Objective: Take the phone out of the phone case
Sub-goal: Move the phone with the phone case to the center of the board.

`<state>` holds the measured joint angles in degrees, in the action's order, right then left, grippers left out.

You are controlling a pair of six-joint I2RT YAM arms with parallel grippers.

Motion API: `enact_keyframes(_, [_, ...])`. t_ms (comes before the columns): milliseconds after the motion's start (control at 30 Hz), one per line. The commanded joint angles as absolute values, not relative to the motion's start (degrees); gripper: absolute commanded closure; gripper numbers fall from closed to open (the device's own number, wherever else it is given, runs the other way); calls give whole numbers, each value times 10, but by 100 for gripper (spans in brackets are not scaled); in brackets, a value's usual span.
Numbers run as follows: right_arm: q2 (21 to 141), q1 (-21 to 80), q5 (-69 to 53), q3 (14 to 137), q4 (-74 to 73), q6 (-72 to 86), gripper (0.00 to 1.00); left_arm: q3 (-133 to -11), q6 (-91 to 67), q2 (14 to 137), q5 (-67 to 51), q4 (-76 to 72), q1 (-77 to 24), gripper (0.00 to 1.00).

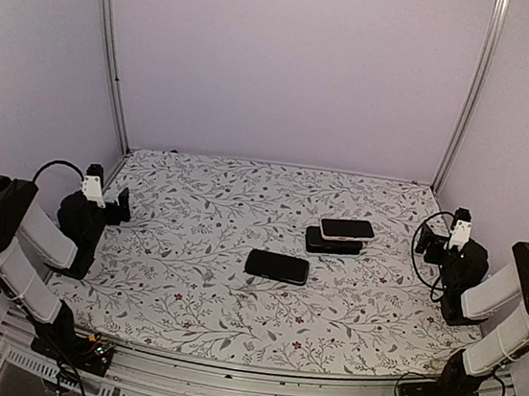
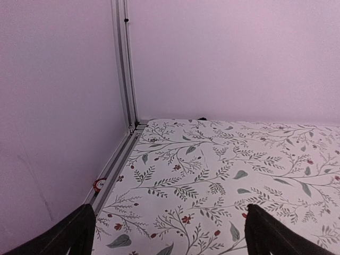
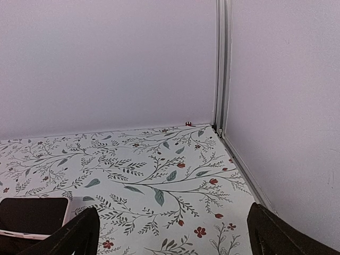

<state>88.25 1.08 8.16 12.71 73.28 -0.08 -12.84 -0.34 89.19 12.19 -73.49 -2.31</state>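
**Figure. Starting configuration, three views.** The floral surface carries two groups of things, both right of centre. The phone, dark-screened and seated in a pale-rimmed phone case, lies flat on top of a black block, about midway between the far and near edges and toward the right edge. A separate black slab lies flat just nearer and to the left of it, close to the middle of the surface. The pale-rimmed item is here judged to be the cased phone, though the frames do not settle this.

The left claw rests by the left edge. Its wrist view shows both fingers spread wide with only bare cloth between them. The right claw rests by the right edge, likewise spread wide and holding nothing.

**Key relation.** The phone's long axis runs roughly parallel to the near edge, its right end angled slightly toward the far edge. It lies to the left of the right claw, at about the same depth. In the right wrist view it shows only at the lower left corner, off the claw's centreline. The right arm is clearly the nearer, and the left is well apart, across most of the surface. A reach from the right would probably meet the phone's short end first.
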Motion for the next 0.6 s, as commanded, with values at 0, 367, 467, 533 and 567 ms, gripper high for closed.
enact_keyframes(0, [889, 8, 75, 136, 754, -5, 1, -137, 6, 898, 115, -757, -17, 1])
enact_keyframes(367, [889, 8, 75, 137, 754, -5, 1, -138, 6, 898, 115, -757, -17, 1])
enact_keyframes(467, [888, 8, 75, 135, 755, -5, 1, -140, 11, 892, 112, -750, -18, 1])
enact_keyframes(533, [884, 9, 80, 136, 754, -7, 1, -171, 23, 867, 114, -672, -29, 1])
enact_keyframes(567, [879, 14, 89, 143, 736, -8, 1, -196, 32, 856, 123, -624, -39, 1])
